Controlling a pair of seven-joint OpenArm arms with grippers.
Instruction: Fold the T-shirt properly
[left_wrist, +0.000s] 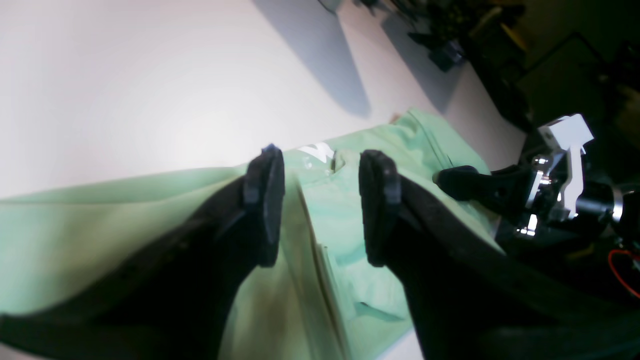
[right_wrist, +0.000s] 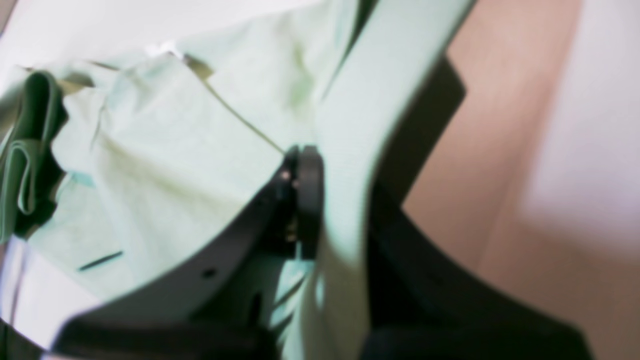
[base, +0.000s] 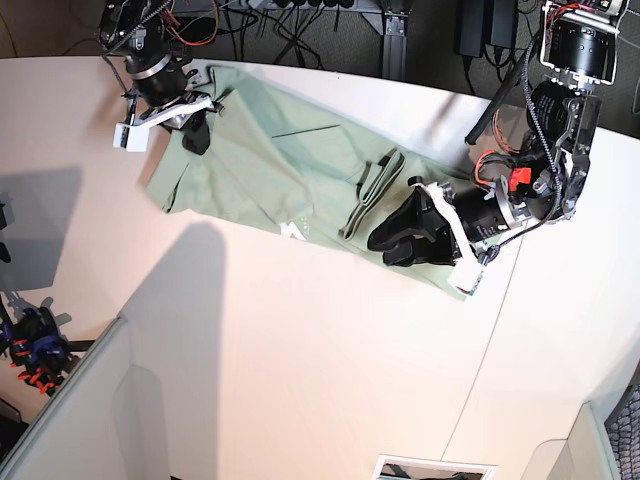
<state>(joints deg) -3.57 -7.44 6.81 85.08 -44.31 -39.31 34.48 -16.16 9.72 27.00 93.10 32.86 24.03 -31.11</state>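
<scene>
The T-shirt is lying rumpled across the desk, stretching from the upper left to the right of centre in the base view. At upper left, the right gripper is clamping its jaws on the shirt's cloth; at right, the left gripper is holding its jaws apart above the folded part.

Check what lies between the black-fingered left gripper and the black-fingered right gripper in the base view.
Pale mint-green cloth T-shirt, bunched and folded, spans the stretch between left gripper and right gripper.
</scene>
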